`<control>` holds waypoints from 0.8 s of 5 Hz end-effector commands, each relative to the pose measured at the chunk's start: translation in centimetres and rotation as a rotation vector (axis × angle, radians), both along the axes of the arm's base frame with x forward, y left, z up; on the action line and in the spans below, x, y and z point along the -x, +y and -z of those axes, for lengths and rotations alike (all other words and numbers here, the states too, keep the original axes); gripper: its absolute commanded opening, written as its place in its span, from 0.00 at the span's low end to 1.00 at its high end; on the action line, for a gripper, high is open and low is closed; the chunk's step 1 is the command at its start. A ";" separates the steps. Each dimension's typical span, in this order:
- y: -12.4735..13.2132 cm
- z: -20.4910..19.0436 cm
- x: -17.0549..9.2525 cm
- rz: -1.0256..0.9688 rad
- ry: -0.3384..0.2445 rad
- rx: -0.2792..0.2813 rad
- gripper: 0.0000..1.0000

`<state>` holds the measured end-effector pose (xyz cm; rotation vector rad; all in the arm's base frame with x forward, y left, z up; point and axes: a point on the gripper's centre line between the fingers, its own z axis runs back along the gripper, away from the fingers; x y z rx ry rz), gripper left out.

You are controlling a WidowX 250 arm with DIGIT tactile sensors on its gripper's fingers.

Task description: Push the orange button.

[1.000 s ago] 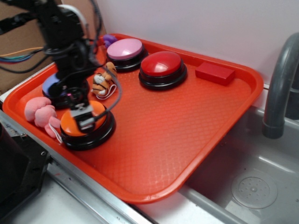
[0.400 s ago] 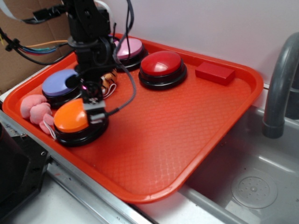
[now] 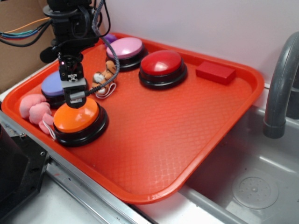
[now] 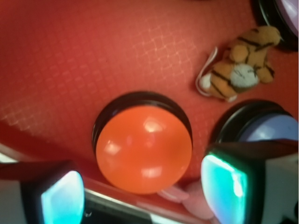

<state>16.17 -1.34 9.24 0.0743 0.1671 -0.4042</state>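
Exterior view: the orange button [image 3: 76,116] sits near the tray's [image 3: 154,135] front-left corner, and the pincer [image 3: 74,96] hangs at the dome's rear edge, touching or just above it. In the wrist view its fingers [image 4: 60,196] stand spread either side of the dome. No press is evident; the hand seems to be lifting away.
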 end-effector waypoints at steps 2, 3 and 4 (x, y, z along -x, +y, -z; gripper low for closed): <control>-1.3 -4.0 -1.7 0.085 -0.090 0.008 1.00; -1.0 -4.4 -1.6 0.121 -0.123 0.039 1.00; -1.3 -4.7 -1.2 0.056 -0.124 0.067 1.00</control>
